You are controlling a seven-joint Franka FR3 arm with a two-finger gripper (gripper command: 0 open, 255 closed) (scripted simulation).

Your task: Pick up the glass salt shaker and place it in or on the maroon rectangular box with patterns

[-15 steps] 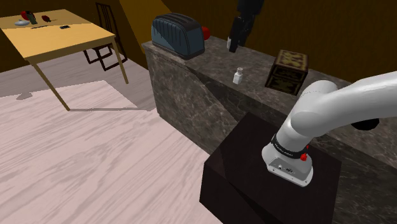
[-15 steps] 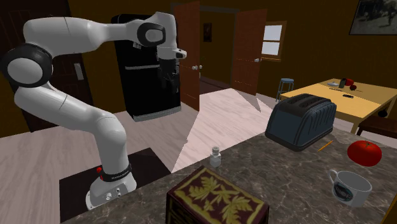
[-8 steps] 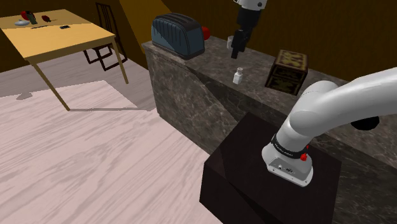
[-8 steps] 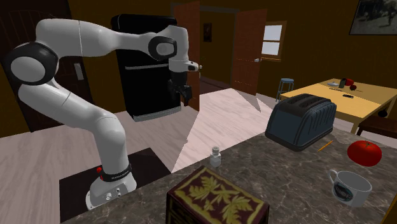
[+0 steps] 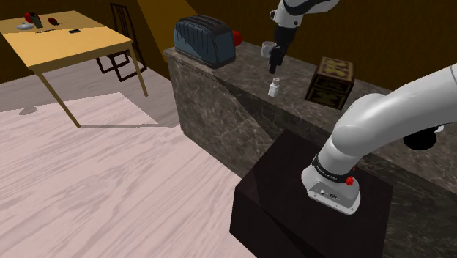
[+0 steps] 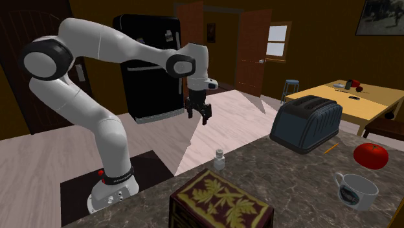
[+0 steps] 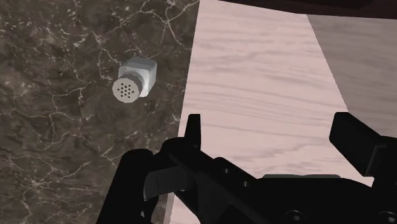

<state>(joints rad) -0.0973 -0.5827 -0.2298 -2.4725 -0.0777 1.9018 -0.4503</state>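
— What is noted of the salt shaker (image 6: 219,159)?

— A small, pale shaker is seen, whitish-grey all over, with a rounded cap pierced by a cluster of dark holes (these are best made out in the wrist view). It is stood upright on the dark marbled counter (image 6: 298,178), close to the counter's edge.

— And the box (image 5: 333,80)?

— A dark maroon rectangular box is seen, its top covered with a golden leaf pattern. It is set flat on the same counter. In the shoulder view it is placed to the right of the shaker, near it but apart; the two are not touching.
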